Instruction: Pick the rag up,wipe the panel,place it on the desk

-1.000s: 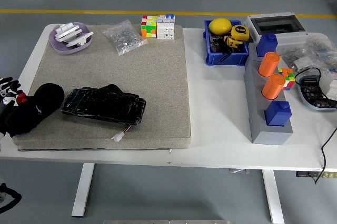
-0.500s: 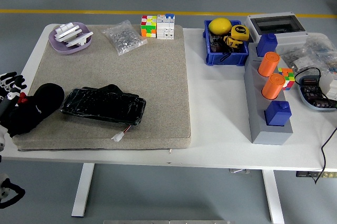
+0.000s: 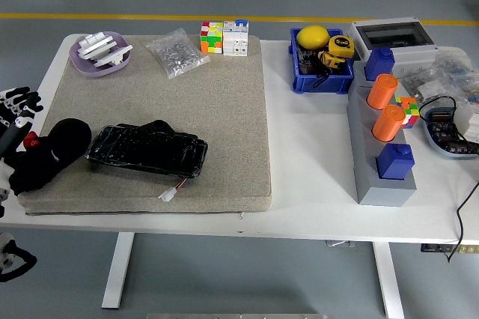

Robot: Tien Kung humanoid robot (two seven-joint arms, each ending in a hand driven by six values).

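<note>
The black rag (image 3: pixel 51 156) lies bunched at the left end of the grey mat (image 3: pixel 224 94), near its front corner. Just to its right the black panel (image 3: pixel 146 150) lies flat on the mat, with a small white connector (image 3: pixel 168 195) on a wire at its front edge. My left hand (image 3: pixel 16 103) is at the picture's left edge, beyond and left of the rag, fingers spread and holding nothing. Its black forearm runs down along the rag's left side. The right hand is out of view.
At the back of the mat are a purple dish (image 3: pixel 99 53), a bag of small parts (image 3: pixel 177 52) and two cubes (image 3: pixel 224 37). To the right stand a blue bin (image 3: pixel 320 61), a grey block with orange cylinders (image 3: pixel 383 117) and cables.
My left hand has moved up along the table's left edge, away from the rag, with its fingers still spread. The rag and panel have not moved.
</note>
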